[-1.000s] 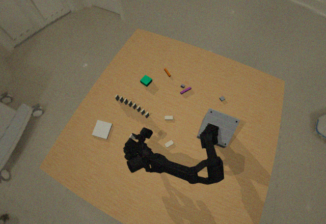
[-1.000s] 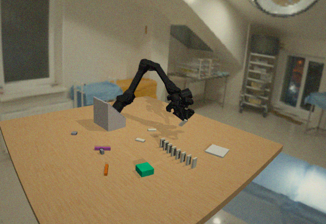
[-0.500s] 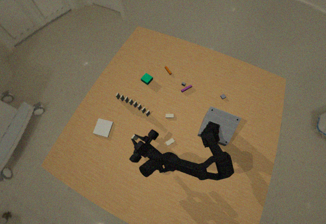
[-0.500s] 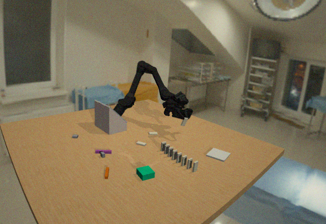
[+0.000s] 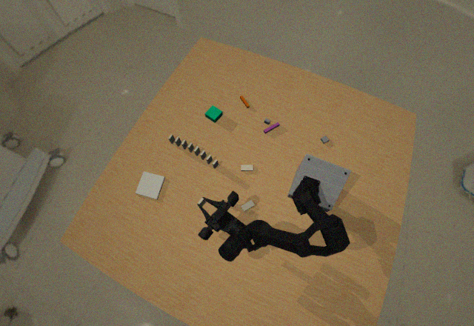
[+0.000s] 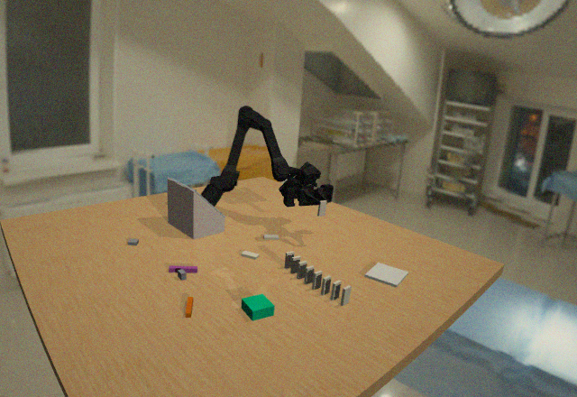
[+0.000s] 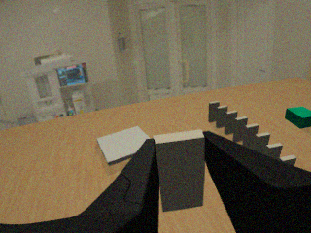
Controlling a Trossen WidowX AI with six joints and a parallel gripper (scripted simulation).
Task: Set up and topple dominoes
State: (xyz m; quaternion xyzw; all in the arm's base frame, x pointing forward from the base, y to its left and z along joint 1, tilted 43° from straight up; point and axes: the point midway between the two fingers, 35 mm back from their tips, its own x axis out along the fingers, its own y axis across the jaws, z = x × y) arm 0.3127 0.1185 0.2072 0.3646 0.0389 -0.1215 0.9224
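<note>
Several dominoes stand in a straight, evenly spaced row; its far-left domino (image 5: 172, 138) (image 6: 345, 295) (image 7: 214, 113) and its domino nearest the arm (image 5: 215, 163) (image 6: 289, 260) are upright. My gripper (image 5: 201, 201) (image 6: 324, 199) (image 7: 178, 143) is shut on a light domino (image 5: 201, 201) (image 6: 322, 208) (image 7: 181, 175). It holds the domino roughly upright, well above the table and off to the side of the row's arm-side end. A pale domino (image 5: 246, 167) (image 6: 250, 254) lies flat beyond that end, and another pale domino (image 5: 247, 205) (image 6: 270, 236) lies flat nearer the arm.
A white square plate (image 5: 150, 185) (image 6: 387, 274) (image 7: 122, 146) lies beside the row. A green block (image 5: 213, 113) (image 6: 257, 307) (image 7: 300, 116) is on its other side. An orange stick (image 5: 244, 101) (image 6: 188, 307), purple stick (image 5: 271, 127) (image 6: 183, 269), small grey blocks and a grey wedge (image 5: 325, 169) (image 6: 181, 206) lie farther off.
</note>
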